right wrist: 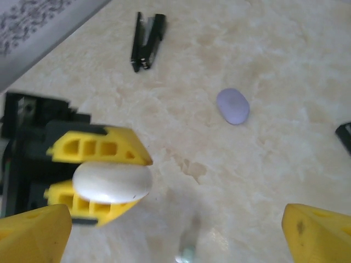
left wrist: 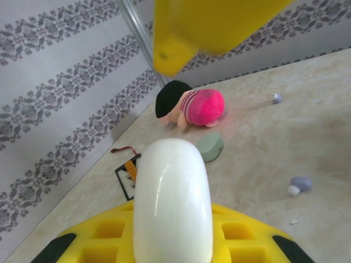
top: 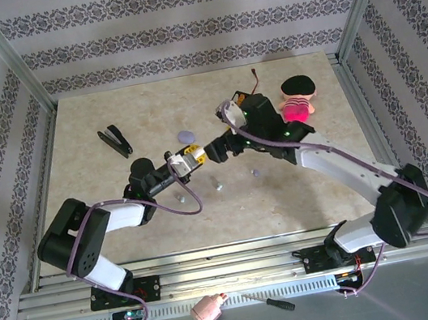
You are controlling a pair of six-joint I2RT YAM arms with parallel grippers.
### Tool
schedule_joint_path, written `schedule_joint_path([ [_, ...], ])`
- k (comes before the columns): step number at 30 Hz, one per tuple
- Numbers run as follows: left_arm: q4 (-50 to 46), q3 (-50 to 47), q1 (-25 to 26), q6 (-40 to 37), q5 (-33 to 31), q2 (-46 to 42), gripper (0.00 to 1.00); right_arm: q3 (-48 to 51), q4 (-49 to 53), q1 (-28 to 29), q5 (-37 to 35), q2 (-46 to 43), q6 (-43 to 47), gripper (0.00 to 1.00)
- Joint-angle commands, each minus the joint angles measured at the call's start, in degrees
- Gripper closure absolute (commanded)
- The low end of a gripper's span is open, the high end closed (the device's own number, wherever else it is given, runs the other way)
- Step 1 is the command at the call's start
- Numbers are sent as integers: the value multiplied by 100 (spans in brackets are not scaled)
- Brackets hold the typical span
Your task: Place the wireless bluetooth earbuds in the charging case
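Bench: beige marbled slab (top: 147,105), matte, with faint brown veining. It is closed on three sides by walls of white wallpaper (top: 174,19) carrying horizontal bands of grey damask pattern. Silver aluminium posts (top: 12,58) stand at the far corners. Silver aluminium rails (top: 232,268) run along the near edge, with a dull grey metal ledge (top: 387,308) in front of them. Light is bright and even; shadows are soft.

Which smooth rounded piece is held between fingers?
The white piece, clamped in the left gripper's yellow fingers; the lavender piece and the mint-green piece lie loose on the table.
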State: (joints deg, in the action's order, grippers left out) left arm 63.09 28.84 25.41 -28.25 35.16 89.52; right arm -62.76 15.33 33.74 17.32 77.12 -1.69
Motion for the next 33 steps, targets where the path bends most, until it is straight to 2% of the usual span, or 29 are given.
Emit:
schedule_joint_path([
  [1,-488,21,-32,23,602,-221,100,368,118,-48,609,-416,2586,5],
  [5,-377,-77,-34,244,930,-309,100,235,1028,84,944,-473,4539,15],
  [10,-491,-115,14,229,1121,-333,100,-504,2008,300,824,-109,5258,26],
  [13,-480,-131,34,158,1168,-299,100,-900,2288,387,565,259,5440,29],
  [15,-482,-124,43,166,1212,-318,100,-1178,2439,408,483,553,5465,39],
  [17,-473,-131,56,187,1227,-320,100,-1395,2563,436,489,770,5554,41],
  [22,-392,-137,61,222,1245,-258,100,-1755,2587,476,543,1211,5602,56],
  [31,-45,-148,67,503,1339,-94,100,-1941,2536,560,696,1603,5584,59],
  [33,-28,-144,68,526,1353,-96,100,-1950,2528,564,707,1623,5566,65],
])
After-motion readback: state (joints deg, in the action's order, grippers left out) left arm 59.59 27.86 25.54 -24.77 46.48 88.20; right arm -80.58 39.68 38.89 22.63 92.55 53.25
